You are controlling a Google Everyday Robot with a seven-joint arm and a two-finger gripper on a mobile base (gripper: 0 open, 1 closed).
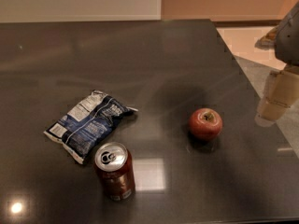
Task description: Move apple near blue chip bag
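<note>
Room for moving is generous on the dark, glossy table (140,55), which fills nearly the whole view. Its far edge runs straight across the top under a pale wall, and its right edge slants from the upper middle down toward the lower right, with light floor beyond it. At the left, the blue chip bag (88,125) lies flat and crinkled on a diagonal, well in from every edge of the table. Just below and to the right of it, a red soda can (114,171) stands upright with its silver top showing, close to the bag's lower corner; whether the two touch I cannot tell. A wide bare stretch of table separates the bag and the can from the apple (205,124), which sits right of centre, stem dimple up, with bare surface all around it and the slanting right edge not far off. Farther right, the tool (275,101) hangs at the picture's right border, over that edge of the table and apart from the apple, its pale lower part reaching down and leftward from a darker grey arm section (289,36). The tool is wide open.
</note>
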